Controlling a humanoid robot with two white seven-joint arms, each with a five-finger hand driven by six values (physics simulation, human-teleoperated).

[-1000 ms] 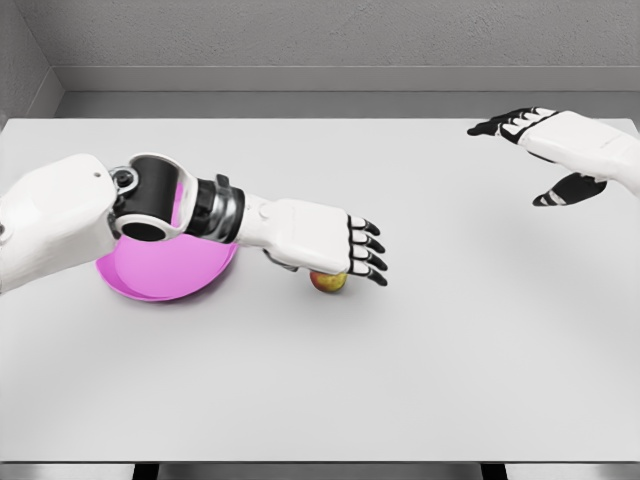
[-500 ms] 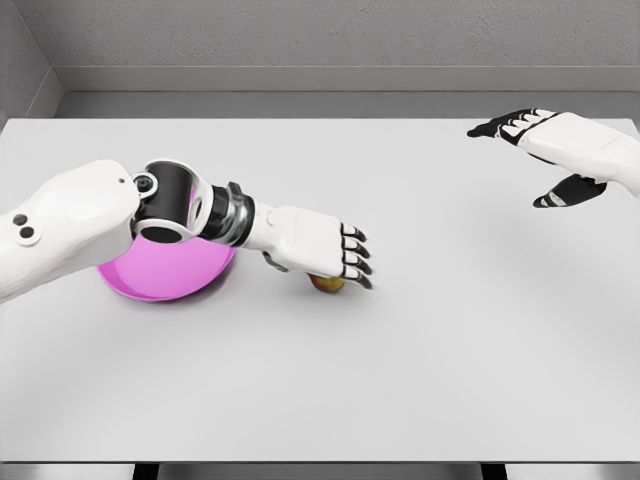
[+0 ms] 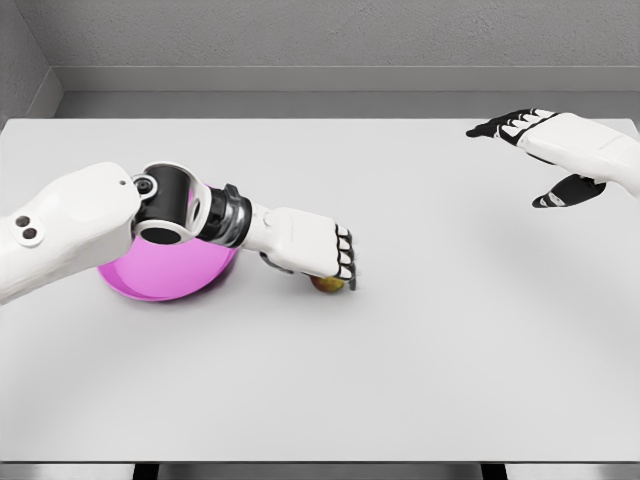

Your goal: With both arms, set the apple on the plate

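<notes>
On the white tabletop (image 3: 420,380), the apple (image 3: 325,284) lay unlifted at centre, mostly hidden under the left robot hand (image 3: 318,252), whose fingers curled down over it. The pink plate (image 3: 150,285), at nine o'clock, held nothing. The right robot hand (image 3: 545,140) hovered spread-fingered at two o'clock.

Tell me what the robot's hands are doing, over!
Left hand curled over apple, grasp unconfirmed. Right hand open, far right. Pink plate beside apple, partly under left arm.
</notes>
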